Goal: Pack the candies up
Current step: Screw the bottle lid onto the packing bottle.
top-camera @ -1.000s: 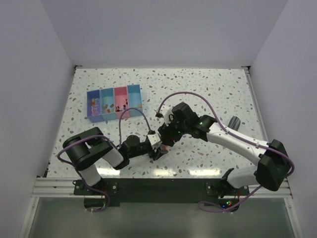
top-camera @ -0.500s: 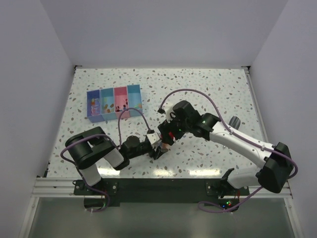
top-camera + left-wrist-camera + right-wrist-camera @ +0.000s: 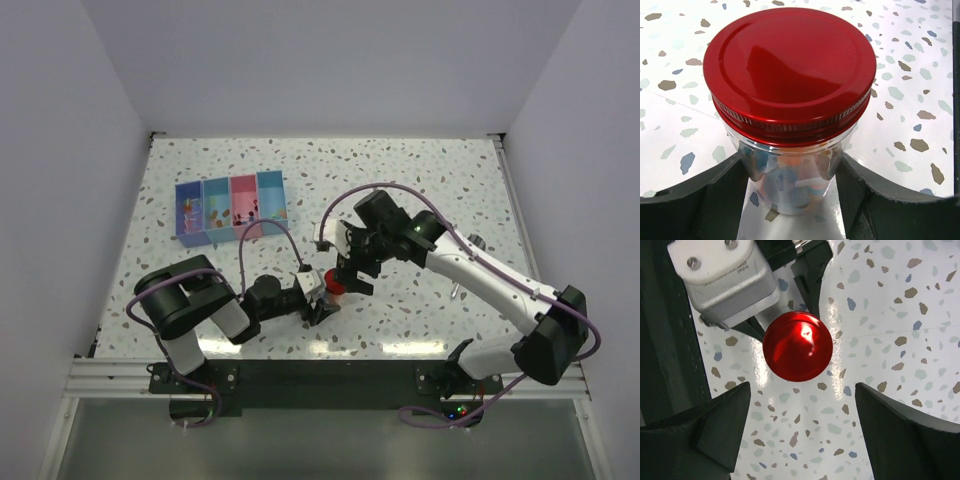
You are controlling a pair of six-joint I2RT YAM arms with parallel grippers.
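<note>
1. The jar [image 3: 785, 155], capped by a red lid [image 3: 790, 65], is gripped upright between the partly closed jaws of the left gripper [image 3: 791, 167]; candies [image 3: 790, 177] are seen inside it.
2. The right gripper [image 3: 802, 395] is held above the lid, with its jaws spread wide and nothing between them.
3. A four-compartment tray [image 3: 245, 178] is set at 10 o'clock of the jar, well apart, and more candies are seen in it.
4. At 2 o'clock, a small grey object [image 3: 478, 241] is partly hidden by the right arm.
5. Open tabletop [image 3: 420, 180] is left from 12 to 2 o'clock, bounded by walls; the near edge is found close at 6 o'clock.
</note>
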